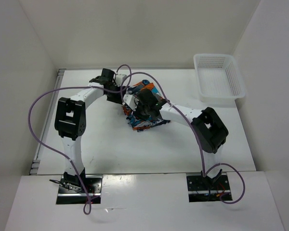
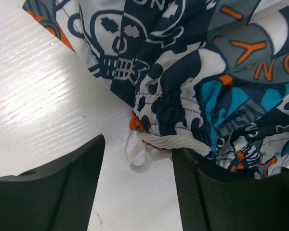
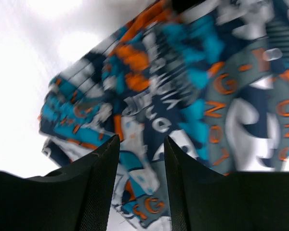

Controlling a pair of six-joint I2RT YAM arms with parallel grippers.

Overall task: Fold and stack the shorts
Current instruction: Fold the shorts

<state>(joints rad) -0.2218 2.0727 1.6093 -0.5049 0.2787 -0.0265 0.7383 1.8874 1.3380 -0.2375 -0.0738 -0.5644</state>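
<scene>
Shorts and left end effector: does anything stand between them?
Nothing visible does. The open left end effector sits at the waistband of the shorts; only their white drawstring loop lies between its fingers.

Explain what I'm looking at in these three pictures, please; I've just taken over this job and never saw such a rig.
The machine is two robot arms bolted at the near edge of a white table. The wide picture looks down from above and behind them. The other two come from a camera on each wrist; the dark shapes at the bottom are that gripper's two fingers. In the middle lie the shorts, crumpled, with both arms reaching over them. A white mesh basket stands at the far right corner. The left gripper is open beside the elastic waistband. The right gripper, in a blurred picture, hangs open over the cloth. Neither appears to hold anything.
</scene>
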